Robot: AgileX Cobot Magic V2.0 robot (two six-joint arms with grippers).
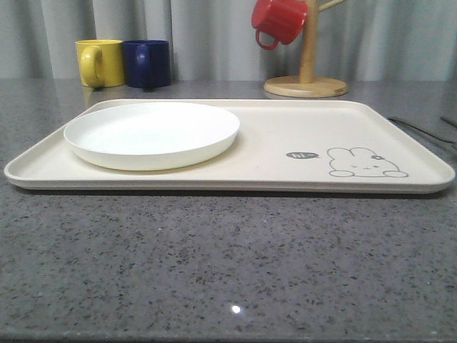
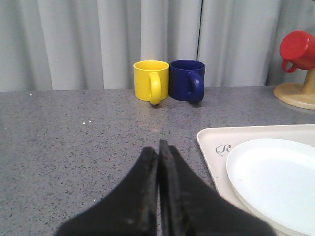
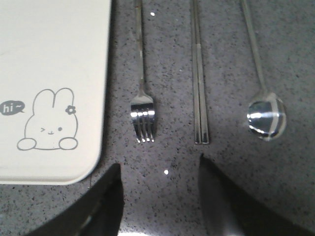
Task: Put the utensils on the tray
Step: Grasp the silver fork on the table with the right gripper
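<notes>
Polished steel, the fork point(image 3: 142, 115), chopsticks point(image 3: 200, 88) and spoon point(image 3: 265, 115) lie flat on the worktop point(image 3: 167, 157) just beside the tray point(image 3: 54, 59), stiff, light and probably slippery, best pinched mid-handle by the right gripper point(image 3: 162, 196), jaws half open and empty, the left gripper point(image 2: 158, 196) closed on nothing.

Your left gripper point(image 2: 158, 147) sat w/ fingers pressed together, holding nothing. Your right gripper point(image 3: 160, 169) hung low, fingers spread halfway apart.
</notes>
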